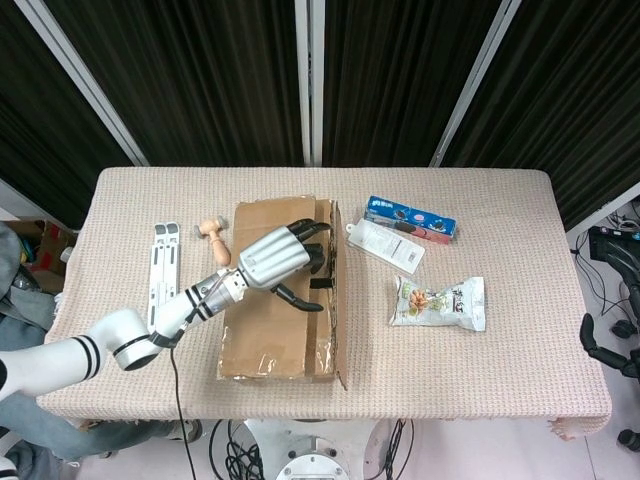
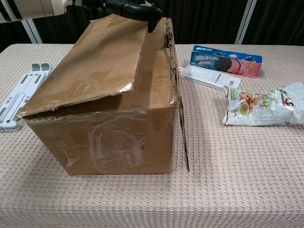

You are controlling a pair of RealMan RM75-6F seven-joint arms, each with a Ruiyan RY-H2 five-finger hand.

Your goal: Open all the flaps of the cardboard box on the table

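The brown cardboard box [image 1: 270, 335] [image 2: 118, 137] stands mid-table. Its long left top flap [image 2: 99, 61] is tilted up along the inner edge, leaving a gap over the box front. My left hand [image 1: 283, 262] [image 2: 130, 6] grips that flap's free edge, with dark fingers curled under it at the far end. The right flap [image 1: 338, 310] [image 2: 183, 123] is folded out and hangs down the box's right side. The end flaps are hidden beneath. My right hand [image 1: 598, 348] shows only as dark spread fingers off the table's right edge, holding nothing.
Right of the box lie a blue cookie pack [image 1: 410, 218] [image 2: 225, 61], a white packet [image 1: 388, 245] [image 2: 209, 77] and a snack bag [image 1: 440, 303] [image 2: 263, 104]. On the left are a white folding stand [image 1: 165, 265] [image 2: 21, 95] and a small wooden piece [image 1: 215, 238].
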